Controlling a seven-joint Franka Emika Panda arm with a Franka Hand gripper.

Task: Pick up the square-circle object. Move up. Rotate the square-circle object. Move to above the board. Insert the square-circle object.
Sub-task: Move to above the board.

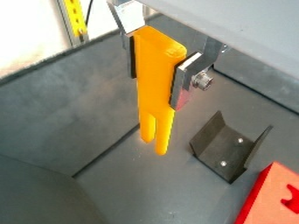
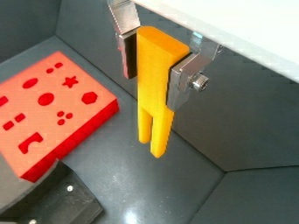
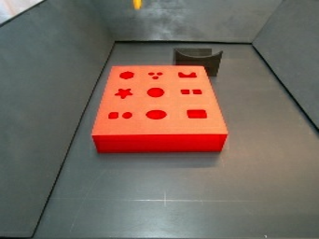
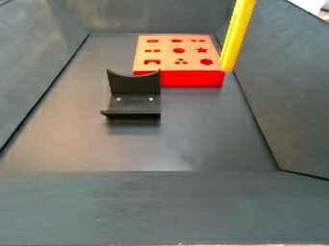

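Note:
The square-circle object is a long yellow-orange peg hanging upright with its two-pronged end pointing down. My gripper is shut on its upper part, a silver finger on each narrow edge, as both wrist views show. The peg hangs in the air beside the board, a flat red block with shaped holes. In a side view the peg stands as a vertical bar by the right edge of the board. In a side view only the peg's tip shows, above the board. The gripper is out of frame in both side views.
A dark grey fixture stands on the floor a short way from the board, also seen as the fixture below the peg and the fixture behind the board. Grey sloping walls enclose the floor.

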